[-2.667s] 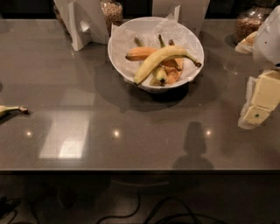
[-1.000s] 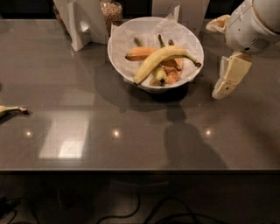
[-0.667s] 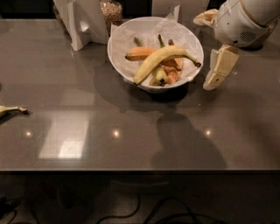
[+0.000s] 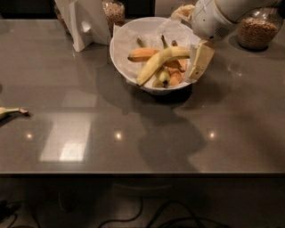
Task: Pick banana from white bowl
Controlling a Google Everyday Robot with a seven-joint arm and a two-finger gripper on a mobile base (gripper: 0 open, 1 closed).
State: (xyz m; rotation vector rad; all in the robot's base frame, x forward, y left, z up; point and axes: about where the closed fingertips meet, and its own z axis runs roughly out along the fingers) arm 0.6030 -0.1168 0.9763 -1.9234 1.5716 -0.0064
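Note:
The white bowl [image 4: 122, 53] stands at the back middle of the grey table, lined with crumpled white paper. The long pale yellow-green banana [image 4: 158, 62] lies across it, curved, on top of a shorter orange banana [image 4: 141, 54] and a small stubby yellow-green one [image 4: 163, 76]. My gripper [image 4: 198, 62] hangs at the bowl's right rim, one cream finger [image 4: 200, 60] reaching down beside the long banana's right end. The arm's white body [image 4: 213, 18] comes in from the upper right.
A white boxy object [image 4: 84, 22] and a jar [image 4: 114, 11] stand behind the bowl on the left. A jar of grains [image 4: 258, 29] stands at the back right. Another banana's end [image 4: 11, 111] lies at the table's left edge.
The gripper has moved left from the table's right side to the bowl's right rim, close to the long banana's end. The bananas have not moved.

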